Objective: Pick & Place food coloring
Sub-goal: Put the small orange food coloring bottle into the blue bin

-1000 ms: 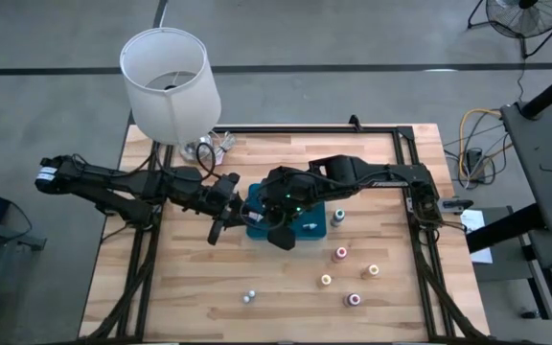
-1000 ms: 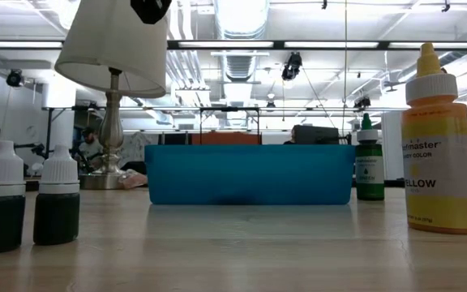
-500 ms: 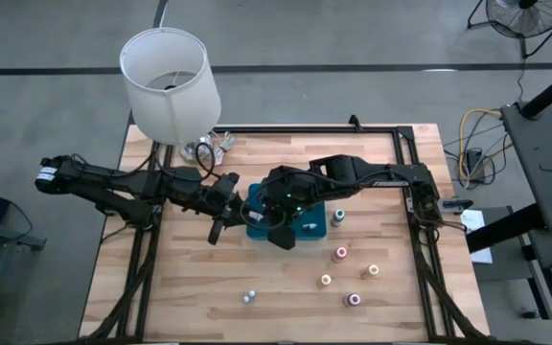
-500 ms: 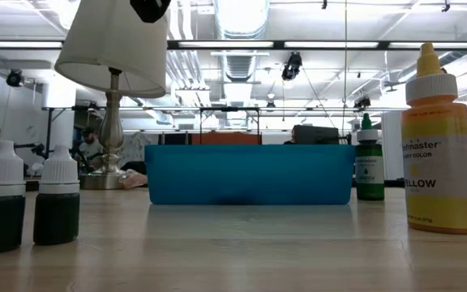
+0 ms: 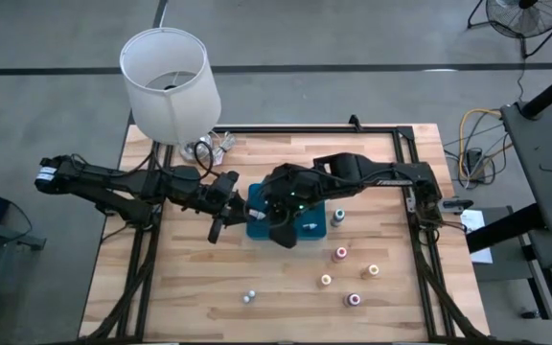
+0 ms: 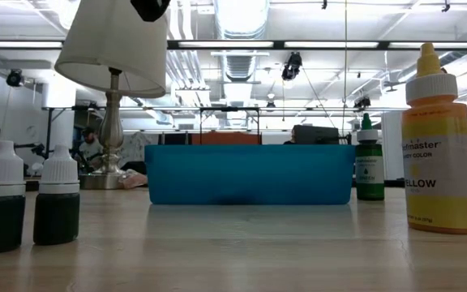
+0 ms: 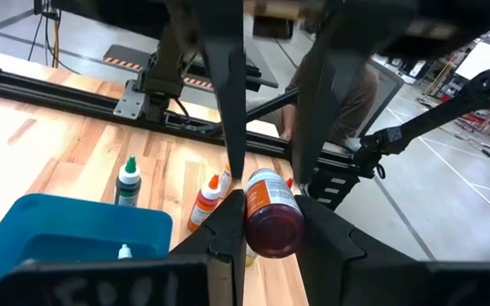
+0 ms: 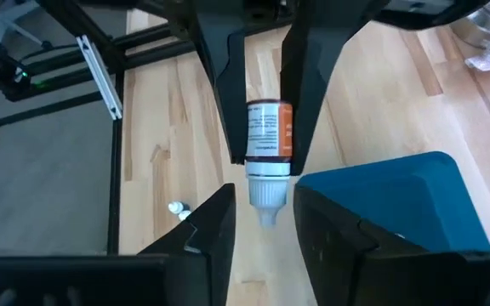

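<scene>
A food coloring bottle (image 8: 267,132) with an orange label, white cap and dark red contents hangs above the table by the left end of the blue tray (image 5: 305,233). My left gripper (image 7: 270,214) is shut on it. My right gripper (image 8: 264,200) is open, and its fingers stand on either side of the bottle's cap (image 8: 266,189) with a gap on both sides. In the high view both grippers (image 5: 233,206) (image 5: 262,213) meet tip to tip and the bottle's white cap shows between them. One tiny bottle (image 5: 307,227) lies inside the tray. My left gripper pinches the bottle's body (image 7: 253,223) between its two fingers, one on each side of the label. The fingers come about level from the table's left and lie along the bottle. The base faces that wrist and the cap points away toward my right gripper. The bottle is lifted clear.
Loose bottles stand on the wood right of and nearer than the tray: green (image 5: 337,217), pink (image 5: 341,254), orange (image 5: 373,270), yellow (image 5: 326,280), and a small white-capped one (image 5: 248,297). A white-shaded lamp (image 5: 171,86) stands at the far left corner.
</scene>
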Robot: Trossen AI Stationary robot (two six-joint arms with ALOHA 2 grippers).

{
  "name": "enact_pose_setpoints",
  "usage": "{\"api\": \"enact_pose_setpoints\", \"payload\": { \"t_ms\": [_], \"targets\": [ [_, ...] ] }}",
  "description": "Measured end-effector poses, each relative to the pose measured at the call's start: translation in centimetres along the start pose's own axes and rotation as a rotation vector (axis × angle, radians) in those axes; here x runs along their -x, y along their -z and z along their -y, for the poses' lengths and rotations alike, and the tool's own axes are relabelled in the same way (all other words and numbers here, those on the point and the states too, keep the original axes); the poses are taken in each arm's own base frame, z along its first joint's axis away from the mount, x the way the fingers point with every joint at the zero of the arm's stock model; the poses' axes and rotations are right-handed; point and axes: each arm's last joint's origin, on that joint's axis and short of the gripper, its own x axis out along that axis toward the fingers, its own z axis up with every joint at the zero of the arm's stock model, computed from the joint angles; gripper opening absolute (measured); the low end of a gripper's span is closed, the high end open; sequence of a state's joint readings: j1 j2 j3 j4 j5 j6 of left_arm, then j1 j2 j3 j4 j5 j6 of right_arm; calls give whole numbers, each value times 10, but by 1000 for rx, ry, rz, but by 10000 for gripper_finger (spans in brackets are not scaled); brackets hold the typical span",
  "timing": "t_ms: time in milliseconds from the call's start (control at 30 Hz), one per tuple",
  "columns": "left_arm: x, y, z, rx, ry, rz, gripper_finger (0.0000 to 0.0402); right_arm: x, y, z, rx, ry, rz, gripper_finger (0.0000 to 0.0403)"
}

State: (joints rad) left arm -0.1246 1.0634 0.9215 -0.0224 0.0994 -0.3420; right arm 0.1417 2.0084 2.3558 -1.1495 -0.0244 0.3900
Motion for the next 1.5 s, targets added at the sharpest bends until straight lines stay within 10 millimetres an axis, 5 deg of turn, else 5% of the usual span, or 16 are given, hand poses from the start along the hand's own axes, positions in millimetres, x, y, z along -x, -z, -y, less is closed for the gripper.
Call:
{"api": "enact_pose_setpoints", "payload": {
  "t_ms": [300, 900, 1500],
  "targets": [
    [6, -5, 2, -2, 12, 34, 58, 34, 0, -2, 28, 7, 55, 136],
    [27, -41, 2, -4, 53, 371, 58, 77, -2, -25, 491, 211, 305, 148],
    [33, -54, 0, 137, 139, 477, 57, 85, -12, -37, 847, 415, 421, 149]
  ]
}}
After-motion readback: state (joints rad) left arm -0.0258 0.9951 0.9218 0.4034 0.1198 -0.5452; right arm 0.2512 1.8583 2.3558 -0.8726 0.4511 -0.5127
